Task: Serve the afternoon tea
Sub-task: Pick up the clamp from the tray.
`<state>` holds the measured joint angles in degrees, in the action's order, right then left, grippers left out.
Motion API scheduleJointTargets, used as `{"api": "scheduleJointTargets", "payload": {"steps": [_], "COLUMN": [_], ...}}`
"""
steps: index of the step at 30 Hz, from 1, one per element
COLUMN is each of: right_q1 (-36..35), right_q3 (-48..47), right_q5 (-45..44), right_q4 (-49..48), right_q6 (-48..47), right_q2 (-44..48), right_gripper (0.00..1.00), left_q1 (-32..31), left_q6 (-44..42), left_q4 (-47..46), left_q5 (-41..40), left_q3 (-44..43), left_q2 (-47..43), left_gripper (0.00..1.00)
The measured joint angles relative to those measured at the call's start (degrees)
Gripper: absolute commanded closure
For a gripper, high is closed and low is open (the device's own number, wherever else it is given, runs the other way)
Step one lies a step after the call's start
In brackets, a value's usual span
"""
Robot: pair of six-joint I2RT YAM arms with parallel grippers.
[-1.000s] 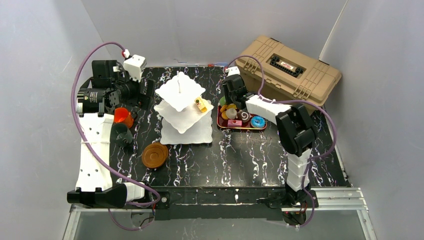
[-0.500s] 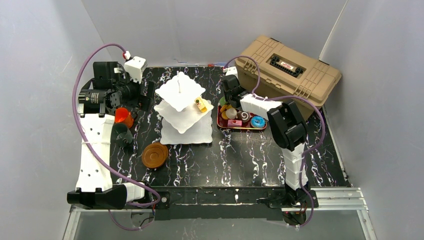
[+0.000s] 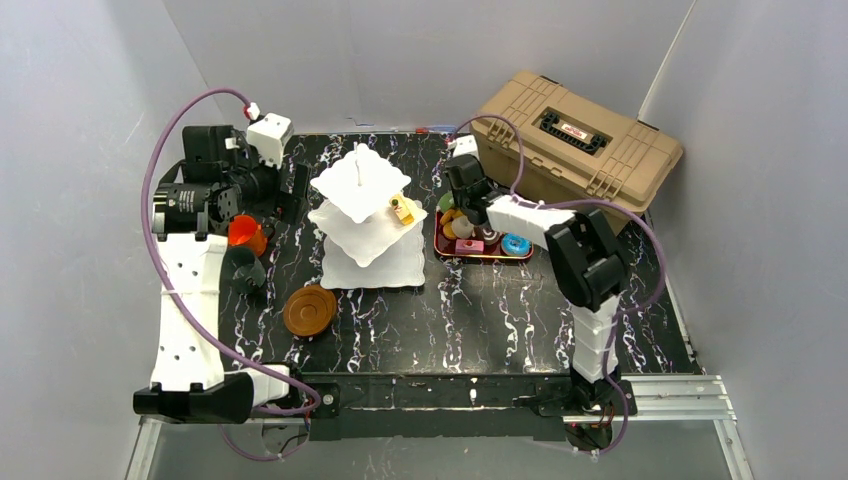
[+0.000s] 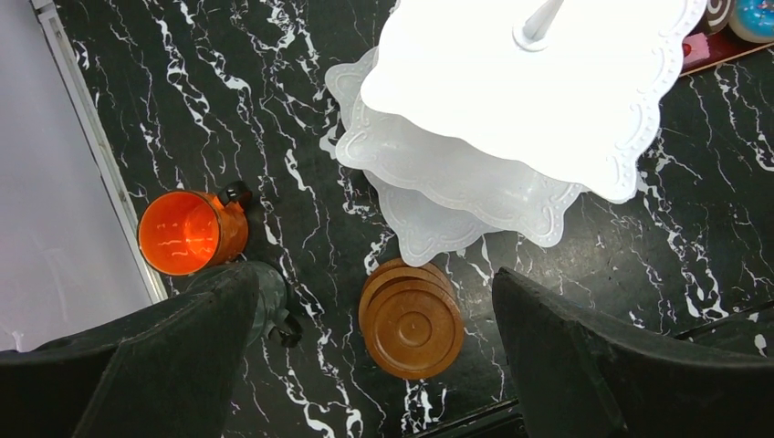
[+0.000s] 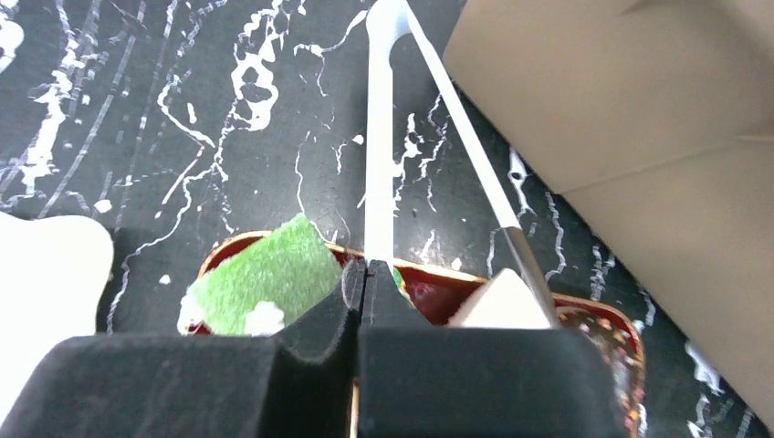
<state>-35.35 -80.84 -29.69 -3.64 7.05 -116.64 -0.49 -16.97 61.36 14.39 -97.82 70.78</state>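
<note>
Robotics lab test cell, not a home or a café. Boxed in by plain pale-grey panel walls (image 3: pixel 420 50). Black, white-veined marble-pattern tabletop (image 3: pixel 480 320) edged at the near side by a bare aluminium extrusion frame (image 3: pixel 670 390). Two white-and-black robot arms bolted there, left (image 3: pixel 185 300) and right (image 3: pixel 595 335), trailing loose purple cables (image 3: pixel 146 210). Tan hard-plastic toolbox (image 3: pixel 580 140) in the far right corner. Small colourful toy pastries (image 3: pixel 515 243) rather than real food.
</note>
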Motion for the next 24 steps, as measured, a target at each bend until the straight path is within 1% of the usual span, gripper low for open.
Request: {"api": "scheduleJointTargets", "payload": {"steps": [5,9,12,14,18,20,21,24], "right_q1": [-0.7,-0.9,-1.0,-1.0,-1.0,-1.0,-1.0,-1.0], "right_q3": [7.1,14.1,21.9,26.7,32.0,32.9,33.2,33.6], "right_q5": [0.5,4.2,8.2,10.9,15.6,17.8,19.0,23.2], "right_q4": [-3.8,-9.5,-14.0,-16.0,-19.1,-21.1,-22.3,-27.6], "right_q6": [-1.0,-0.8,0.7,2.7,7.7,10.0,11.4,15.9], "right_q2": [11.5,23.3,34.6,42.3,54.8,59.1,61.0,64.6], "right_gripper": [0.99,0.99,0.99,0.99,0.99,0.99,0.99,0.99], "left_q1": [0.0,0.0,0.0,0.0,-0.2,-2.1,-4.1,-13.6], "left_q6": [-0.1,-0.3,-0.4,0.0,3.8,7.0,8.3,12.5], "left_q4": [0.0,0.1,0.0,-0.3,-3.7,-6.7,-8.2,-12.5], "left_q5": [1.9,5.7,10.9,15.8,26.0,29.7,30.4,30.3], "left_q3": [0.0,0.0,0.0,0.0,0.0,0.0,0.0,0.0], "left_q2": [-1.2,-2.6,-3.9,-5.0,-7.3,-8.0,-8.2,-7.9], "left_gripper": [0.03,0.07,0.07,0.07,0.09,0.07,0.06,0.05]}}
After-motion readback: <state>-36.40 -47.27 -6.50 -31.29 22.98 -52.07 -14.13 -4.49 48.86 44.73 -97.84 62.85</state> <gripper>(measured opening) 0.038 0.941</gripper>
